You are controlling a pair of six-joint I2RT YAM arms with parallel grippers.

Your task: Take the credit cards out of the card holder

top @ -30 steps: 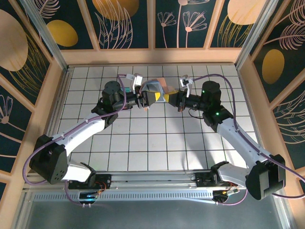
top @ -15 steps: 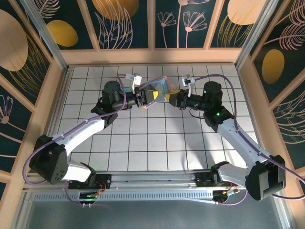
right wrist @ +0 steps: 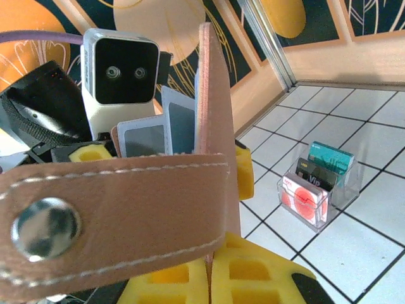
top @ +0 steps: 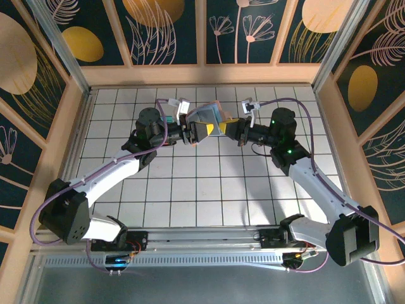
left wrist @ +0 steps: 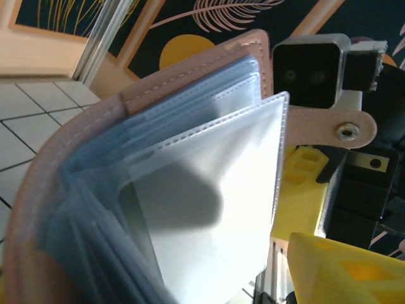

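The card holder (top: 207, 120) hangs in the air between both arms at the back middle of the table, opened out. Its pinkish-brown cover (left wrist: 190, 63) and clear blue-grey sleeves (left wrist: 209, 209) stand close in front of the left wrist camera. My right gripper (right wrist: 210, 272) is shut on the edge of the cover, with the snap strap (right wrist: 114, 215) lying across it. My left gripper (top: 193, 134) stands open around the sleeves; one yellow finger (left wrist: 348, 266) is apart from them and the other is hidden. Three credit cards, teal (right wrist: 330, 158), dark (right wrist: 316, 174) and red-white (right wrist: 300, 197), stand in a rack.
The clear plastic rack (right wrist: 345, 187) with the cards sits on the white tiled table (top: 209, 183), behind the left arm. Wooden walls (top: 202, 75) close in the table at the back and sides. The two wrists nearly touch above the table.
The holder was spread flatter half a second ago and now stands tented again. The right gripper has barely moved. Both arms otherwise stay put.
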